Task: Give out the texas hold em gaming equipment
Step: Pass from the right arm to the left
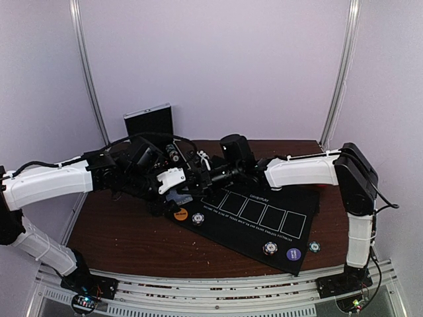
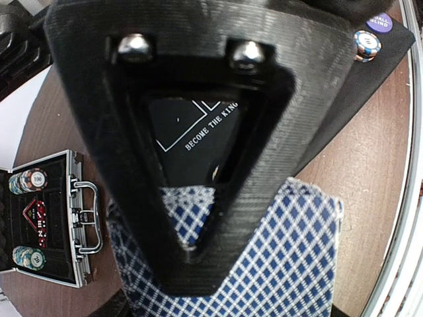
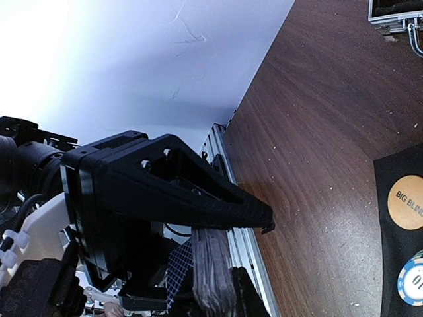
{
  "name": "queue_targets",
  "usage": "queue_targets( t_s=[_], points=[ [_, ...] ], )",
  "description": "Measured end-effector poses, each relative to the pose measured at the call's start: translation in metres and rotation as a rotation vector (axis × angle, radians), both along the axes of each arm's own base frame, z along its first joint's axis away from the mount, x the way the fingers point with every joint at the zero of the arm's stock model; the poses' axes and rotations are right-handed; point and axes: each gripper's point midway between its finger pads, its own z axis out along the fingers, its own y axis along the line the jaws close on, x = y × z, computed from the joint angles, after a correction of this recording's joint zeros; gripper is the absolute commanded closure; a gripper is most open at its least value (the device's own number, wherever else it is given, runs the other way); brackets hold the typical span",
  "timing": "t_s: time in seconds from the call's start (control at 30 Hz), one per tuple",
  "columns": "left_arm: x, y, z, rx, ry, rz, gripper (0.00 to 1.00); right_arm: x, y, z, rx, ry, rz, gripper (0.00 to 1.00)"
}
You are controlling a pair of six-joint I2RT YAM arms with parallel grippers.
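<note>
The deck of playing cards [image 2: 291, 264] fills the bottom of the left wrist view, its back a blue-and-white diamond check. It sits up off the table at the mat's far-left corner, where both arms meet. The left gripper [image 1: 177, 187] has one black finger [image 2: 198, 99] lying right across the deck. Gripped or just resting there, I can't tell from here. Over on the right wrist view the same deck shows edge-on, a grey stack just under the right gripper [image 3: 264, 221]. Its fingers run together into one tip, so that one looks clenched. Whether a card is nipped in there can't be made out.

On to the chips, white-edged and striped: one chip [image 1: 198, 217] at the mat's left end, a second chip [image 1: 269, 248] on the near edge, and a third chip [image 1: 314, 247] at the near-right corner. The orange button [image 1: 180, 213] lies just beside that left chip. The purple button [image 1: 293, 253] sits between the two near chips.

Around them is the brown table [image 1: 132, 238] and the black mat [image 1: 221, 231] with five white boxes. An open metal case [image 2: 59, 224] holds more chips well back on the left. Both arms crowd the mat's far-left corner and cover it.
</note>
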Motion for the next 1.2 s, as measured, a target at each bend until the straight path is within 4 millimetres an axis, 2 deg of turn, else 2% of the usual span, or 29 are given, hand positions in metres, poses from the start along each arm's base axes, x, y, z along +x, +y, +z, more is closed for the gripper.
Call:
queue_targets(
  t_s=[0.1,0.23,0.37,0.5,1.0,1.2],
  points=[
    [-0.001,0.0,-0.001,-0.007,0.012,0.0,0.47,0.0,-0.001,-0.004,-0.015,-0.018,0.0,0.99],
    [-0.003,-0.001,-0.002,-0.013,0.023,-0.004,0.49,0.0,-0.001,-0.005,-0.026,-0.037,0.006,0.85],
    [-0.003,-0.001,-0.002,-0.016,0.021,-0.005,0.53,-0.001,-0.001,-0.006,-0.035,-0.047,0.011,0.77],
    [-0.001,0.001,-0.003,-0.006,0.013,0.005,0.54,-0.001,-0.002,-0.01,-0.06,-0.051,0.008,0.7],
    [-0.002,0.01,-0.009,0.018,0.001,0.024,0.54,0.008,-0.012,-0.015,-0.19,-0.124,-0.029,0.71],
    [-0.002,0.011,-0.007,0.015,-0.006,0.027,0.54,0.009,-0.013,-0.012,-0.204,-0.148,-0.026,0.78]
  ],
)
